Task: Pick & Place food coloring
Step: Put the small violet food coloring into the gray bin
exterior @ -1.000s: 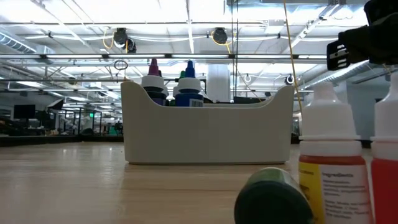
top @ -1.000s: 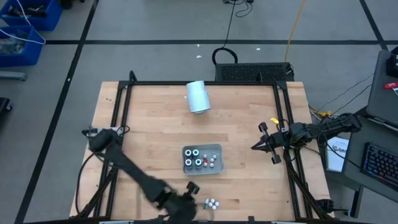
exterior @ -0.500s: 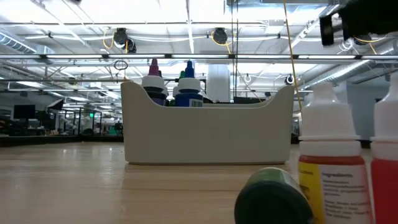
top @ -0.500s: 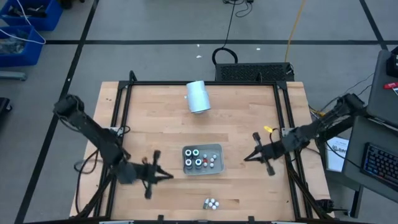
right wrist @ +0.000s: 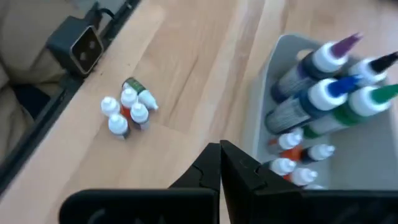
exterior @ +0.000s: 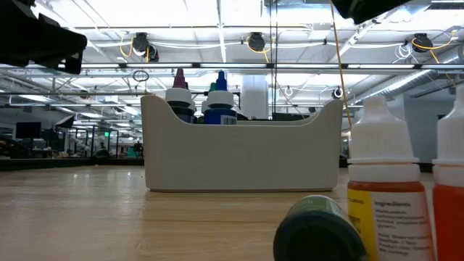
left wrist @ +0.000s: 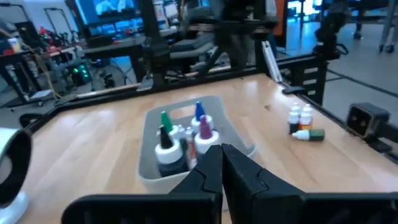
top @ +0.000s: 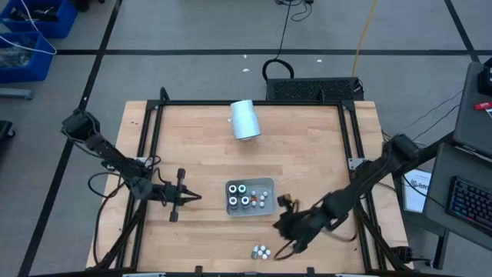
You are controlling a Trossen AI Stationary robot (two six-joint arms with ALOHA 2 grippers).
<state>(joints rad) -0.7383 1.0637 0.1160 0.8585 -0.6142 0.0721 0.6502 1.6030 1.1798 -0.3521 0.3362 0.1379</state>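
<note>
The food coloring shows in two groups. A small cluster of white-capped bottles [top: 261, 251] stands near the table's front edge, with a green one [right wrist: 138, 92] lying on its side beside them; the low view shows them close up [exterior: 384, 188]. More bottles [left wrist: 183, 140] stand in the grey tray [top: 269, 185] at mid-table. My left gripper [top: 196, 198] is shut and empty, level, left of the tray and pointing at it. My right gripper [top: 278, 225] is shut and empty. It slants down between the tray and the cluster, above the table [right wrist: 221, 148].
A pale-blue cylinder [top: 244, 120] lies on its side near the table's far edge. A black frame rail [top: 150, 146] runs around the tabletop. Bare wood lies left of the tray and between the tray and the cylinder.
My left gripper has drawn back from the bottle cluster at the front edge toward the table's left edge and turned level, facing the tray. My right gripper has swung from the table's right edge toward the near edge, tipping downward, to a spot between tray and cluster.
</note>
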